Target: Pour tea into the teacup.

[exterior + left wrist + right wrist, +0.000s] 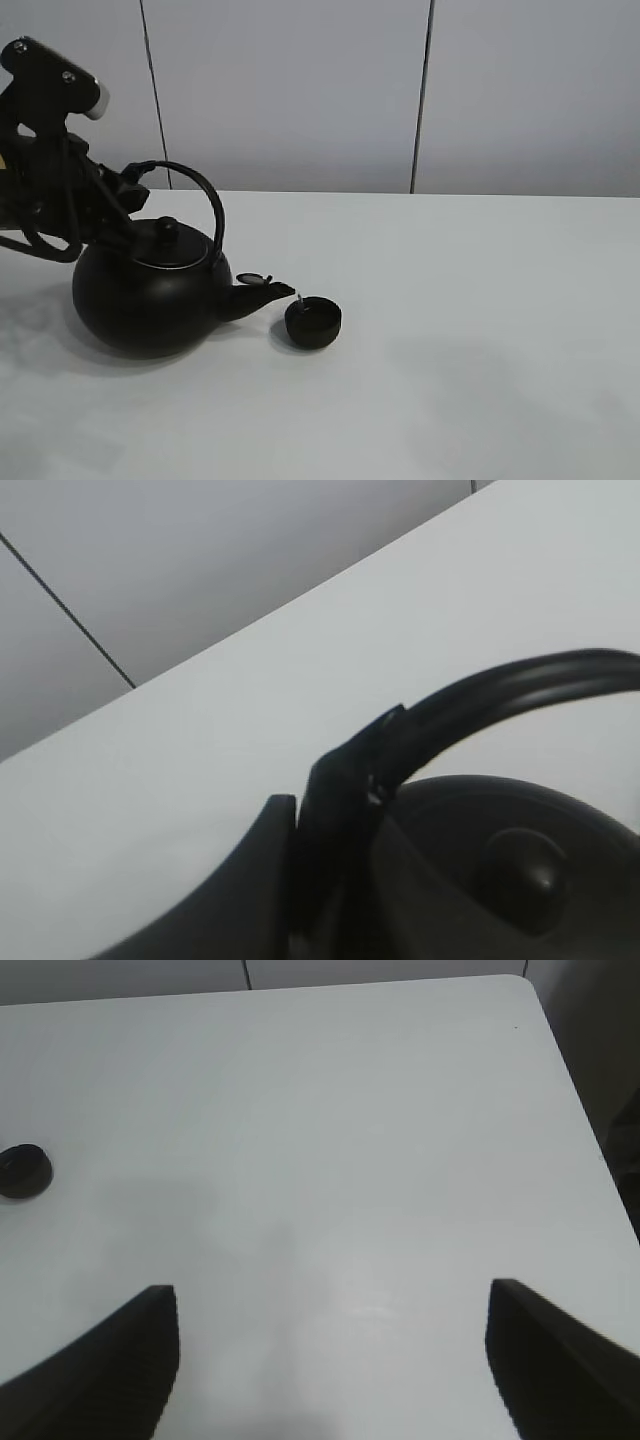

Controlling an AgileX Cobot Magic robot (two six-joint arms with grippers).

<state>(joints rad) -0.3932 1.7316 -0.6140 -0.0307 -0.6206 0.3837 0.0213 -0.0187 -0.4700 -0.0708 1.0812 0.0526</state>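
The big black kettle (150, 295) stands at the left of the white table, tipped slightly toward its spout (265, 292), whose flap is up. The spout tip hangs just over the left rim of the small black teacup (313, 322). A thin pale streak shows between spout tip and cup. My left gripper (135, 182) is shut on the kettle's arched handle (205, 200) near its rear end. The left wrist view shows this grip (345, 780) on the handle (500, 695), above the lid knob (520, 865). My right gripper (330, 1360) is open and empty over bare table, with the teacup (22, 1170) far off.
The white table (480, 330) stretches right of the cup. Its right edge and far corner show in the right wrist view (575, 1110). A grey panelled wall (300, 90) stands behind the table.
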